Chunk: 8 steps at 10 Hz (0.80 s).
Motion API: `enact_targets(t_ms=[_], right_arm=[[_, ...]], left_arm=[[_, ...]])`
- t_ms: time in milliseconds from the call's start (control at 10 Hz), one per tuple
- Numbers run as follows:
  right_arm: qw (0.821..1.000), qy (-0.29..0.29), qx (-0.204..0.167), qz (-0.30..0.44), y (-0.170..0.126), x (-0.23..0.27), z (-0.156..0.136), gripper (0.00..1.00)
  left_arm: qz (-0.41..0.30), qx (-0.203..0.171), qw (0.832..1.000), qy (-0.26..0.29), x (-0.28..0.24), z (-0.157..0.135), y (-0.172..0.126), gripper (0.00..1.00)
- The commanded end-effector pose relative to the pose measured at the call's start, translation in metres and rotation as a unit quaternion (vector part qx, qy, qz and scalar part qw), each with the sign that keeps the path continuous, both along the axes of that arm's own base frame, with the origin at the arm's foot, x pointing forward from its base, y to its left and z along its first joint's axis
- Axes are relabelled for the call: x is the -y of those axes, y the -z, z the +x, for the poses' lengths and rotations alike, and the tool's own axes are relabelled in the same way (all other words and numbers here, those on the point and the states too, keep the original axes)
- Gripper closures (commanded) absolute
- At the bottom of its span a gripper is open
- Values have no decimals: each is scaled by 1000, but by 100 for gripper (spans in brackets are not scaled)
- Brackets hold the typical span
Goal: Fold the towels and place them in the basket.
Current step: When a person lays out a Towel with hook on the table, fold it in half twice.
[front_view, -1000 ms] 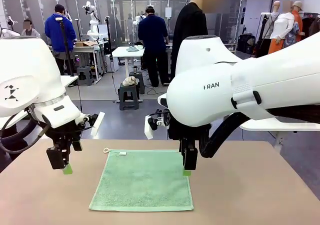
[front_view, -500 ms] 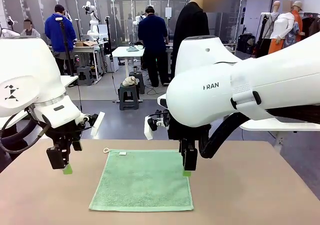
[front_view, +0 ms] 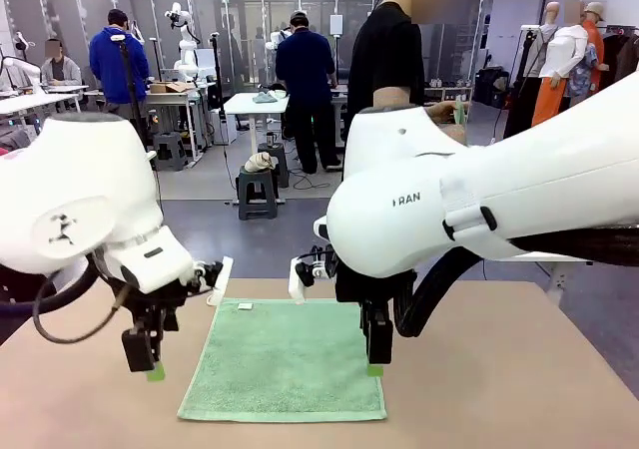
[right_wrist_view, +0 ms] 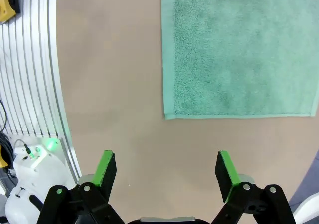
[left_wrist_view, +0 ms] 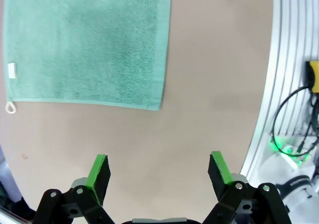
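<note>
Both wide and empty, left pincer (left_wrist_view: pixel 159 168) and right pincer (right_wrist_view: pixel 165 167) flank the green towel (front_view: pixel 285 359).

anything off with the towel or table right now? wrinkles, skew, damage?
Nothing stands out. The green towel lies flat and unfolded on the table, edges straight, loop tag at one corner. Left gripper and right gripper hang open over bare tabletop beside it, holding nothing.

We're looking into a busy lab hall, where people (front_view: pixel 305 75) at eleven and twelve o'clock are standing working at white benches (front_view: pixel 252 103).
</note>
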State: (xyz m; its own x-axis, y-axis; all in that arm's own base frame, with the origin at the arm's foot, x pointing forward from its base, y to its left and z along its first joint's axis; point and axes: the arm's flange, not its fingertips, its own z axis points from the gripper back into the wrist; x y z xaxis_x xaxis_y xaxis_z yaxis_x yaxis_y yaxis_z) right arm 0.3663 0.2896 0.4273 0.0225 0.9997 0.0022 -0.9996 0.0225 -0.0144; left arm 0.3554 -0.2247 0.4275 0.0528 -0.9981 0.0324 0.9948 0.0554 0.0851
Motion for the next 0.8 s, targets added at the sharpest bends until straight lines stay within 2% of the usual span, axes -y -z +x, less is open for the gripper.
enact_targets(t_ms=[0, 200, 400, 700], right_arm=[[1000, 24, 6, 5, 19, -2, 2, 0], [999, 33, 7, 7, 38, -5, 0, 0], [999, 40, 5, 13, 60, -5, -1, 0], [999, 35, -2, 10, 90, -1, 9, 0]], left_arm=[[4, 11, 1000, -13, 4, 2, 25, 0], [-3, 4, 1000, -1, 7, 0, 50, 0], [1, 15, 1000, 20, 17, -1, 73, 0], [9, 14, 1000, 24, 36, 4, 95, 0]])
